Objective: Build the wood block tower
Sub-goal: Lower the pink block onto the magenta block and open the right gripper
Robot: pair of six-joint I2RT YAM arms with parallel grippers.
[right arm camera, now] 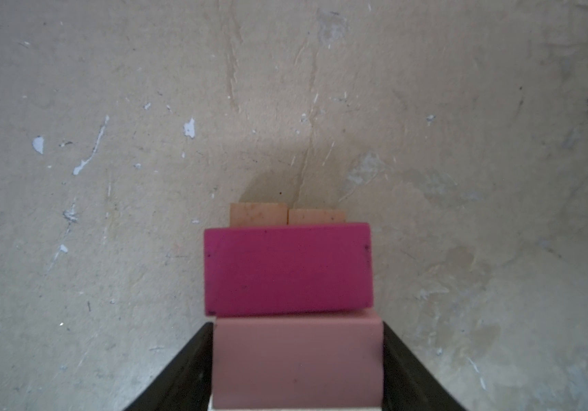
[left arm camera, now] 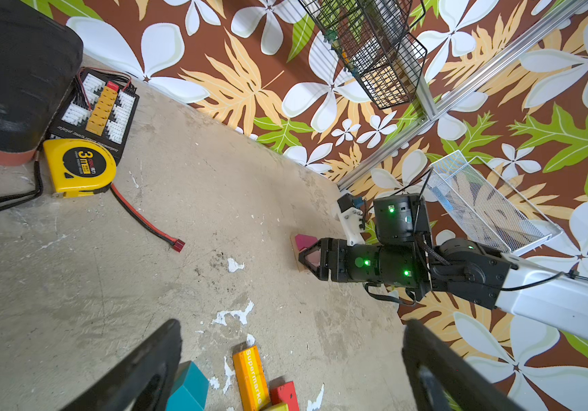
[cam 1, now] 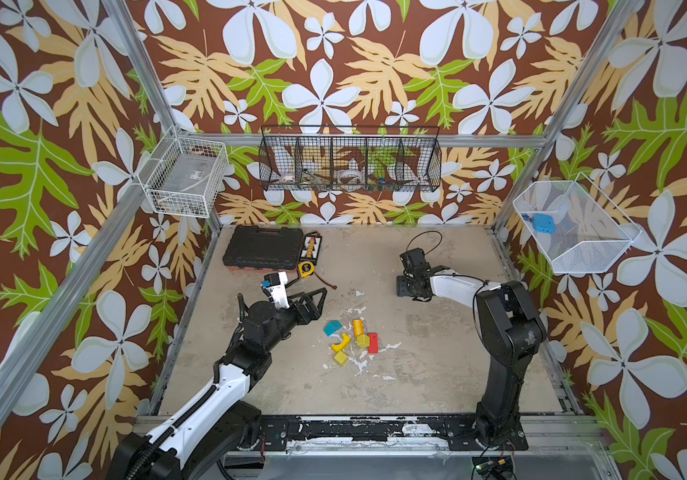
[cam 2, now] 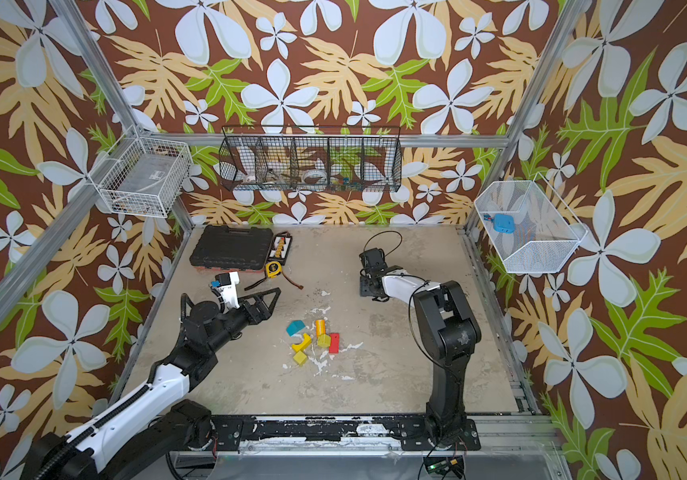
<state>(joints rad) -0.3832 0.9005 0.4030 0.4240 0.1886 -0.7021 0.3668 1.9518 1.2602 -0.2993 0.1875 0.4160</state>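
pink block [right arm camera: 296,359] clamped in the right gripper [right arm camera: 298,325] fingers, snug against the magenta block [right arm camera: 287,270] atop tan planks [right arm camera: 258,213], probably squaring the base. left gripper [cam 1: 315,303] hovers, fingers apart, near the loose blocks [cam 1: 352,340] mid-table [cam 1: 416,374].

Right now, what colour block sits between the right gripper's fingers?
Pale pink block, best in right wrist view.

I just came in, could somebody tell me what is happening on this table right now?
The robot is at an early step of stacking. The right gripper is closed on a pink block beside a magenta block that lies on two tan planks, at the far side of the table. The left gripper is open and empty, near the loose blocks in the middle, teal, orange, red and yellow, not yet stacked.
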